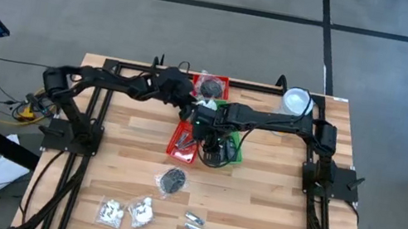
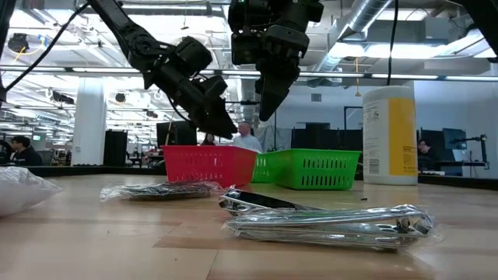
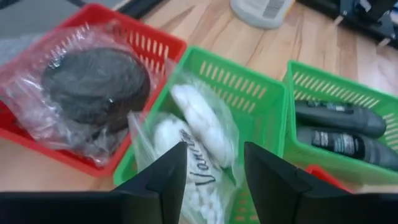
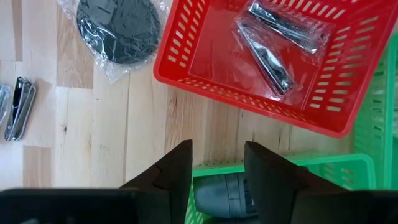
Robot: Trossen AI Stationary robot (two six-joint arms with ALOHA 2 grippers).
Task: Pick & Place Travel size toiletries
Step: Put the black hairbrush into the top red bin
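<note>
My left gripper (image 3: 214,149) is open and hovers over a green basket (image 3: 236,68) in which a clear packet with white contents (image 3: 196,124) lies. Whether the fingers touch the packet I cannot tell. Beside it, a red basket (image 3: 155,37) holds a bagged black disc (image 3: 93,81). My right gripper (image 4: 217,144) is open above the near rim of another green basket (image 4: 280,163) holding a dark grey piece (image 4: 224,193). Silvery sachets (image 4: 273,43) lie in a red basket (image 4: 249,106). In the low view, both grippers (image 2: 222,120) (image 2: 268,97) hang above the baskets.
On the near half of the table lie a bagged black disc (image 1: 172,180), two clear packets with white contents (image 1: 111,213) (image 1: 142,211) and two silvery sachets (image 1: 195,224). A tall white canister with a yellow label (image 1: 296,101) stands at the far right. The four baskets sit together in the middle.
</note>
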